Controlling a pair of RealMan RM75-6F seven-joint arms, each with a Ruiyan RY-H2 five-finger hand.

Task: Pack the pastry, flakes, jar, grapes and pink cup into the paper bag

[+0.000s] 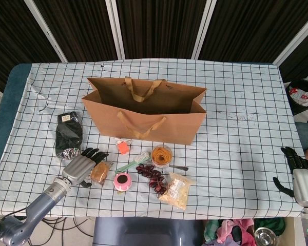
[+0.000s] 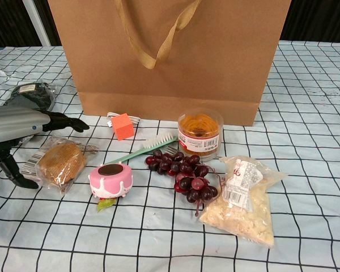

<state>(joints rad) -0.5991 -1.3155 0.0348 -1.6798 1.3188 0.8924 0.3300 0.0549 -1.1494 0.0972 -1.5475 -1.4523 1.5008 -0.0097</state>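
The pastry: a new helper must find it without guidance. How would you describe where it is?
Start at the brown paper bag standing mid-table. In the row of items in front of it, go to the end nearest the robot's left hand. The round golden-brown pastry in clear wrap lies there, just left of the small pink cup, the only baked item.

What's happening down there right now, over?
Left hand open over pastry, not gripping. Right hand open, idle at table edge. All items outside bag. Brush, orange cube nearby.
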